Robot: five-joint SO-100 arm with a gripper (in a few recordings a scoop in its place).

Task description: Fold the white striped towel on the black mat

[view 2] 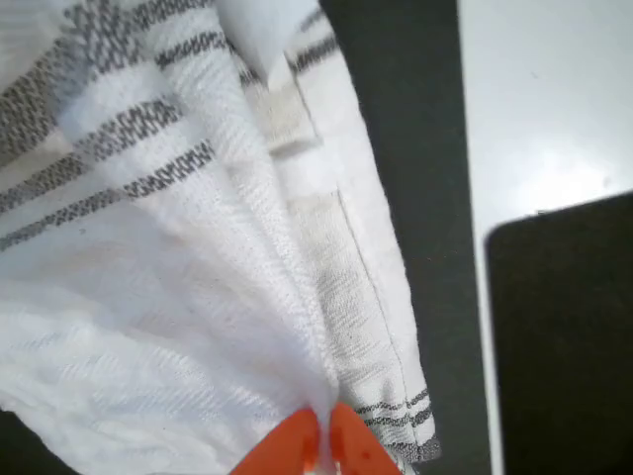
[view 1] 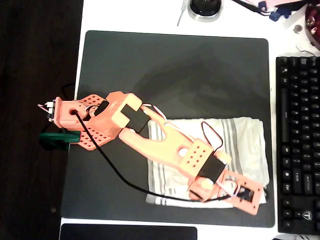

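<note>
The white striped towel [view 1: 239, 145] lies on the lower right part of the black mat [view 1: 175, 70], with grey stripe groups near its left and right edges. My orange arm reaches across it from the left. My gripper [view 1: 248, 196] sits at the towel's lower right corner. In the wrist view the towel [view 2: 198, 257] bunches into folds that run down into my gripper [view 2: 321, 435], whose orange fingertips [view 2: 297, 440] are shut on the cloth. The mat [view 2: 415, 148] shows as a dark strip beside the towel.
A black keyboard [view 1: 298, 145] lies just right of the mat, close to my gripper. A dark flat object [view 1: 127, 232] lies at the table's front edge. A round dark item [view 1: 205, 7] sits beyond the mat's far edge. The arm's base [view 1: 75, 120] stands at the mat's left edge.
</note>
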